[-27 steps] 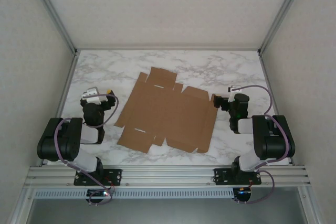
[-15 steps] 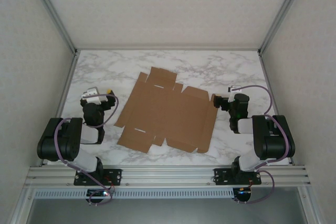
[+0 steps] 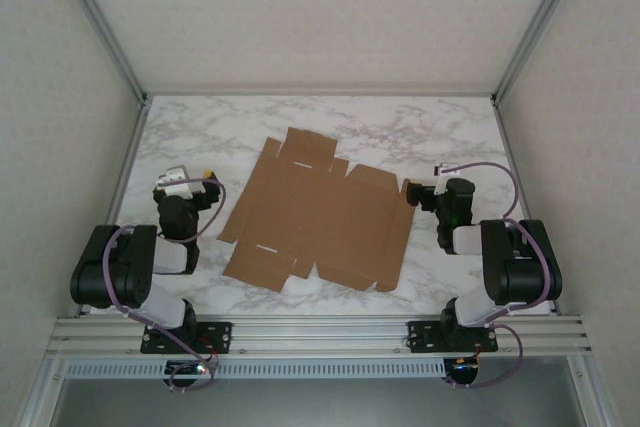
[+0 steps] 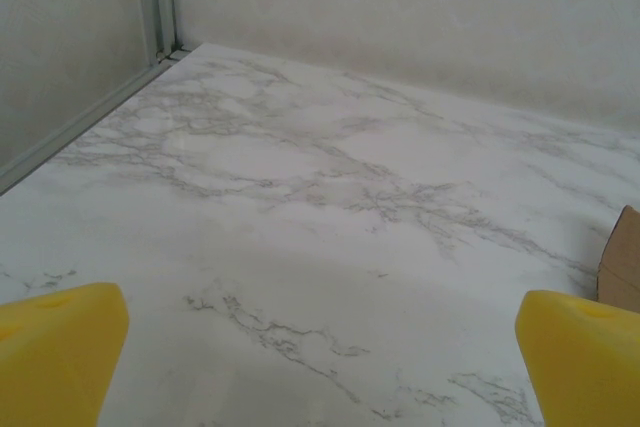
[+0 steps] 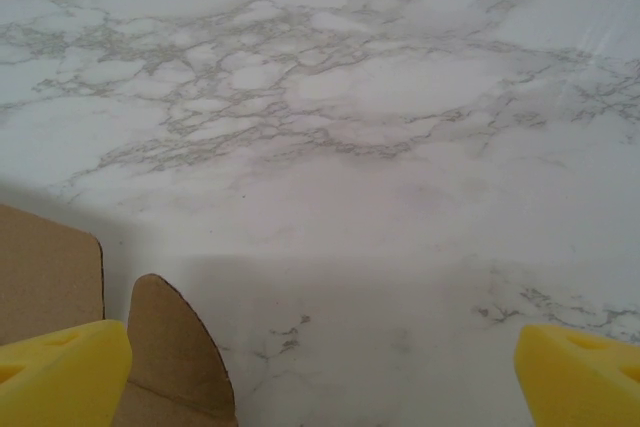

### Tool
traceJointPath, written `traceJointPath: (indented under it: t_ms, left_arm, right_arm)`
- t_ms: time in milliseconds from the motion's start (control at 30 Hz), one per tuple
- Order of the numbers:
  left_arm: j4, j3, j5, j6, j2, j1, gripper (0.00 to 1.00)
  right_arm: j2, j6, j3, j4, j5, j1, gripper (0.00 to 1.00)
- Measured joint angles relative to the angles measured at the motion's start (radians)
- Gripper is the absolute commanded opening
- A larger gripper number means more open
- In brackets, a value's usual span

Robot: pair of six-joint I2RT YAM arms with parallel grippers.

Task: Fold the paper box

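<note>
Left pincer (image 4: 320,372) spread wide, nothing between the yellow fingertips (image 4: 55,352), just bare marble desk (image 4: 300,187) under and ahead of it. Top view: left pincer (image 3: 188,183) sits low over the desk, left of the paper box (image 3: 315,219), apart from it, not touching. Left wrist view catches a brown corner of the box (image 4: 623,257) at the far right edge.

Right pincer (image 5: 320,377) also spread wide and empty; yellow fingertips (image 5: 585,377) at the bottom corners. Box edge and a rounded tab (image 5: 175,342) lie just beside its left fingertip; cannot tell if they touch. Top view: right pincer (image 3: 412,193) just at the box's right edge, near the far right corner.

Paper box lies flat and unfolded mid-desk, between the two arms, rotated slightly, flaps and tabs spread out along the near and far edges, slots visible. Desk (image 3: 190,132) is white-grey marble, walled in by pale panels with metal rails.
</note>
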Motion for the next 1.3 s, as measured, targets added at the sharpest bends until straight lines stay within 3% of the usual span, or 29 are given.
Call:
traceJointPath:
  t_ms: [133,267,400,500,600,700,900,1067,1300]
  left_arm:
    - [-0.306,0.166,-0.113,0.003,-0.115,-0.074,0.99]
    - [-0.462,0.304,-0.228,-0.031,-0.282,-0.201,0.99]
    - [-0.543,0.390,-0.252,-0.049,-0.452,-0.328,0.99]
    - [-0.683,0.541,-0.186,-0.055,-0.483,-0.373,0.99]
    - [-0.868,0.727,-0.208,-0.109,-0.444,-0.371,1.00]
    - [-0.959,0.787,-0.263,-0.233,-0.398,-0.357,0.99]
    - [-1.117,0.700,-0.121,-0.505,-0.332,-0.277,0.99]
    - [-1.147,0.635,0.057,-0.623,-0.287,-0.307,0.86]
    - [-1.130,0.542,0.179,-0.736,-0.140,-0.374,0.75]
  right_arm:
    - [-0.130,-0.012,0.108,-0.228,-0.012,0.027,0.99]
    - [-0.354,-0.004,0.251,-0.371,-0.024,0.099,0.99]
    - [-0.450,-0.011,0.477,-0.549,-0.034,0.201,0.99]
    - [-0.442,0.101,0.709,-0.774,0.064,0.268,0.99]
    - [-0.394,0.229,0.912,-0.963,0.138,0.232,0.99]
    - [-0.344,0.251,0.971,-1.052,0.119,0.187,0.99]
    - [-0.071,0.179,1.096,-1.230,0.045,0.255,0.99]
    - [0.150,0.077,1.199,-1.350,-0.126,0.273,0.79]
    - [0.467,0.077,1.354,-1.299,-0.291,0.276,0.79]
